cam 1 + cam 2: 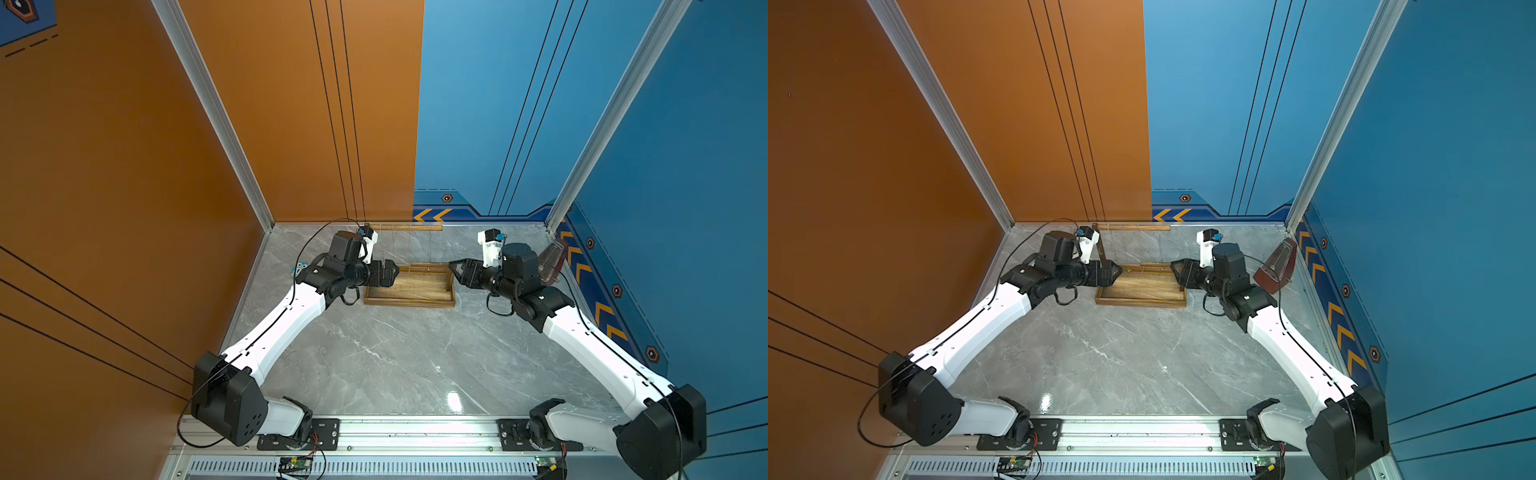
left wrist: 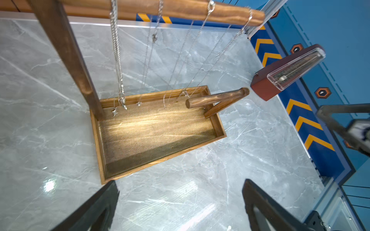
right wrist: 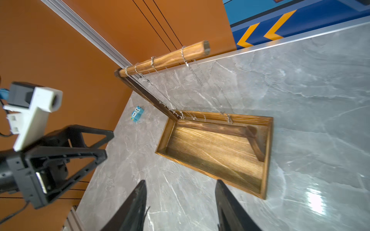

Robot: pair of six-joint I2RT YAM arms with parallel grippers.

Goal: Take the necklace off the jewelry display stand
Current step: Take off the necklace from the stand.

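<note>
**A:** What sat along the back, starting at the left?

**B:** A small blue owl block (image 3: 136,114) lay on the grey marble tabletop (image 1: 395,353) near the orange wall (image 1: 124,166), beside the left arm. The left gripper (image 1: 392,272) hung at the tray's left end, near the upright post (image 1: 1100,249). Its jaws were spread wide with nothing in them.

**A:** And the stand?

**B:** The jewelry display stand (image 1: 409,291) stood at the back centre, between the two grippers. Several silver necklaces (image 2: 118,60) hung from its top rod (image 1: 407,227), down to about the tray's back rim. A short lower rod (image 2: 216,98) stuck up at the tray's right end, on the right gripper's side.

**A:** The right side?

**B:** The right gripper (image 1: 454,270) hovered just at the tray's right edge, jaws partly apart, nothing between them. A dark red metronome (image 1: 550,259) stood behind that arm's wrist, close to the blue wall (image 1: 685,166).

**A:** Room to move?

**B:** Open marble stretched from the tray's front edge to the base rail (image 1: 374,432). Behind the stand, the rear wall was near.
</note>
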